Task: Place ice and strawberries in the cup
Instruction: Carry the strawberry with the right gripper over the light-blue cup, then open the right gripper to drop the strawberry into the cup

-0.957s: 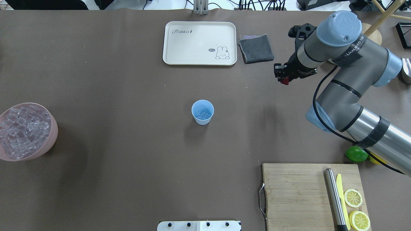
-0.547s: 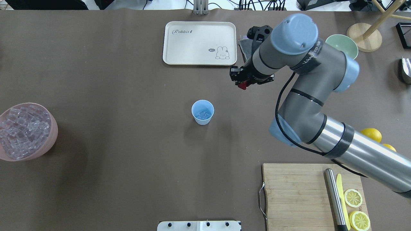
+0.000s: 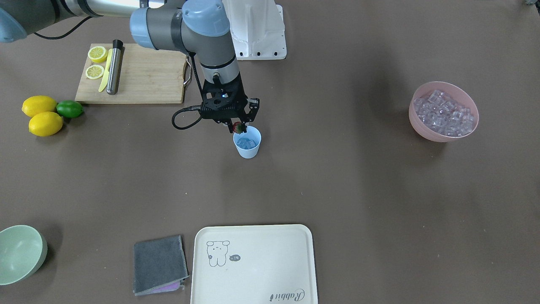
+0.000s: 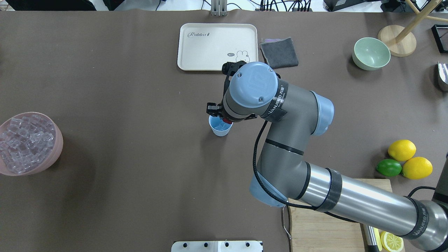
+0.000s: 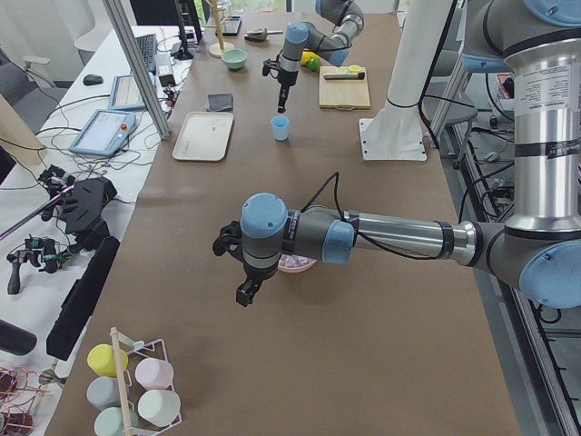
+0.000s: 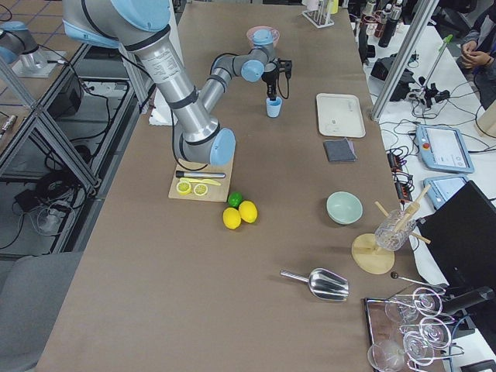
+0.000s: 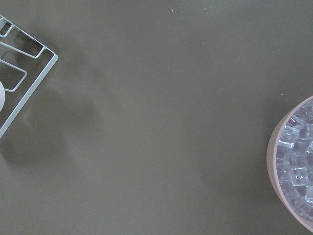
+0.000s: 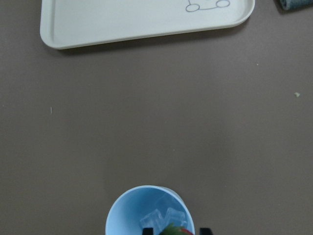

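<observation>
The right gripper [image 3: 240, 126], clamped on the red strawberry [image 3: 238, 128], hangs over the rim of the tapered, smooth blue plastic cup [image 3: 247, 148] at mid-tabletop [image 3: 337, 177]. Clear, glassy ice [image 8: 157, 217] cubes lie inside. Bare matte brown surface surrounds the cup on every side. Whether the left gripper [image 5: 245, 292], toward the left end, is apart or together cannot be told.

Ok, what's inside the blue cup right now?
A few ice cubes lie at the bottom of the cup. The right claw holds the strawberry over the rim, hiding what is inside beneath it.
</observation>
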### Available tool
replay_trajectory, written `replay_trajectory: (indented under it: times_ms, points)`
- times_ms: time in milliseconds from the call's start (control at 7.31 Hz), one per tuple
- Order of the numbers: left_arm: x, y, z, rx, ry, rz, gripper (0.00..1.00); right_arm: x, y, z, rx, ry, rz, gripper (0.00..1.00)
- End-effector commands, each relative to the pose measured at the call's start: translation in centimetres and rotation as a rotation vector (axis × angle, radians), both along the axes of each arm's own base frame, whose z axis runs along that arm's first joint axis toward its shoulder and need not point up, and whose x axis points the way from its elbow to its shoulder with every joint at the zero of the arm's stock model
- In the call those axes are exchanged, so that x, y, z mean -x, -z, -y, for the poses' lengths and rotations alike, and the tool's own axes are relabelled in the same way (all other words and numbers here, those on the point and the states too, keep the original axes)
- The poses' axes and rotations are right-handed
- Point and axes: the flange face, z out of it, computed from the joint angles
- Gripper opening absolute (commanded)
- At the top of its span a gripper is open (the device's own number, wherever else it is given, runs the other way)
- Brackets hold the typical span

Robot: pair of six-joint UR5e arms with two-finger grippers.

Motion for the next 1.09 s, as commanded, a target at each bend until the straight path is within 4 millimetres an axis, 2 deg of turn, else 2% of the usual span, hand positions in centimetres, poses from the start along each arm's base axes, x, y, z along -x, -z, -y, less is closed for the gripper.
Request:
replay_trajectory:
  times_ms: [0, 137, 273, 410, 820, 957]
  points:
    - [0.0, 0.0, 0.0, -0.002, 0.0, 0.0, 0.99, 2.1, 0.7, -0.4, 0.001, 0.001, -0.014, 0.0]
    - [0.0, -0.1, -0.1, 0.0, 0.0, 0.0, 0.99, 2.3, 0.9, -0.2, 0.023, -0.022, -0.005, 0.05]
    - [0.0, -0.2, -0.1, 0.001, 0.0, 0.0, 0.99, 2.3, 1.2, 0.0, 0.035, -0.057, 0.002, 0.78]
    - [0.0, -0.2, -0.1, 0.001, 0.0, 0.0, 0.99, 2.3, 1.2, 0.1, 0.018, -0.064, -0.005, 0.99]
    - [0.0, -0.4, -0.2, 0.013, 0.0, 0.003, 0.99, 1.9, 1.4, 0.3, 0.009, -0.054, -0.002, 0.99]
    - [0.0, -1.4, -0.2, 0.045, 0.001, 0.009, 0.99, 0.8, 0.9, 1.4, 0.015, -0.045, -0.003, 0.99]
